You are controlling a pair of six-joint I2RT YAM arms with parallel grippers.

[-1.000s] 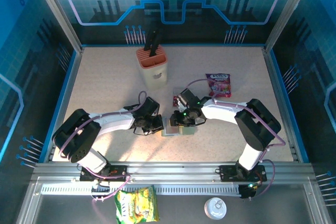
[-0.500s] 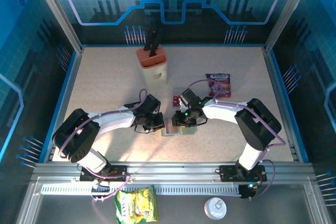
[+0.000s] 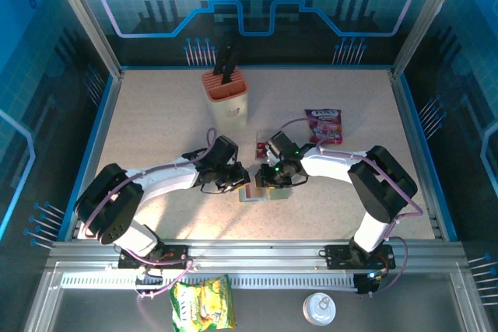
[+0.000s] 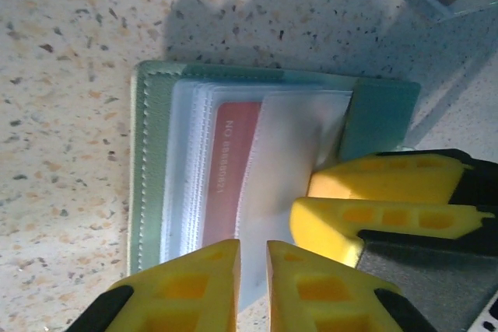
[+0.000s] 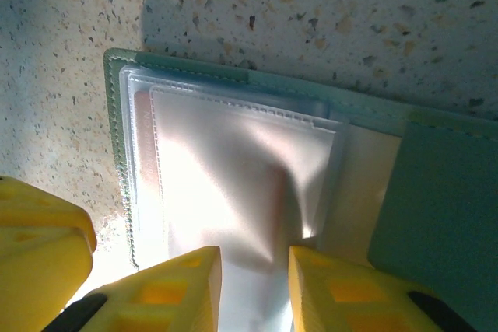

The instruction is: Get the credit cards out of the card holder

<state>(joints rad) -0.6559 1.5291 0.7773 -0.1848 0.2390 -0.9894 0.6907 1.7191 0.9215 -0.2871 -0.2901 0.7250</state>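
Left end effector (image 4: 253,258) closes in on the card holder (image 4: 146,161) and cracks its jaws!
The card holder lies open on the desk (image 3: 156,130), on the near side of the orange pot (image 3: 226,97), with a red card (image 4: 226,169) still in its clear sleeve (image 4: 288,145). The right end effector (image 5: 253,270) is open over that sleeve. The left one, shut a second ago, is parted a sliver and holds nothing I can make out. A card pull looks next.

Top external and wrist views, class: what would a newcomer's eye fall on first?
Both arms meet mid-table, left gripper and right gripper nose to nose over the open green card holder. Close up, a red card shows under the clear sleeve that the right gripper hovers over. Behind: an orange-topped knife block and a purple snack packet.
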